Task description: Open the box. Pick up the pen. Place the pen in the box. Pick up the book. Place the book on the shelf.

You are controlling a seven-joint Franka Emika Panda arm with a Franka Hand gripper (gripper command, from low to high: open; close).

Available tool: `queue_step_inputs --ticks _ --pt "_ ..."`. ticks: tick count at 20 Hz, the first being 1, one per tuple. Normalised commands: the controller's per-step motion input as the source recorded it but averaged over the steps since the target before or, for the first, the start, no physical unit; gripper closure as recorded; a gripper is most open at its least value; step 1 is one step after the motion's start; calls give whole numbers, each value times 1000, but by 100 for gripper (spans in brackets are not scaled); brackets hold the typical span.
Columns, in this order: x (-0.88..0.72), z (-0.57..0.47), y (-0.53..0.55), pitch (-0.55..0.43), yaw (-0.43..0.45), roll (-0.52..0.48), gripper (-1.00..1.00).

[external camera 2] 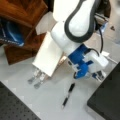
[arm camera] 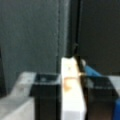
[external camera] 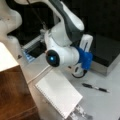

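The box (external camera: 106, 51) lies with its black lid down at a front view's right, and it also shows in the corner (external camera 2: 106, 101). My gripper (external camera: 79, 71) is at the box's front edge. In the wrist view the gripper (arm camera: 72, 81) is shut on the white latch (arm camera: 72, 95), which fills the gap between both black fingers (arm camera: 47, 95). The pen (external camera: 95, 87) lies on the table in front of the box, apart from the gripper, in both front views (external camera 2: 68, 95). The white book (external camera: 59, 93) lies flat beside the shelf (external camera: 15, 97); both also show here: book (external camera 2: 48, 53), shelf (external camera 2: 23, 15).
Perforated metal strips (external camera 2: 36, 78) stick out from under the book's near end. A dark perforated board (external camera 2: 15, 105) fills a front view's bottom left. The white arm (external camera: 63, 37) hangs over the table between book and box. A blue item (external camera 2: 11, 33) sits in the shelf.
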Motion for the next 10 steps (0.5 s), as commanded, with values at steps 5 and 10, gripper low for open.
queue_step_inputs --ticks 5,10 --pt "-21 155 182 -24 -75 -38 100" --pt "-7 304 288 -7 -15 -76 100"
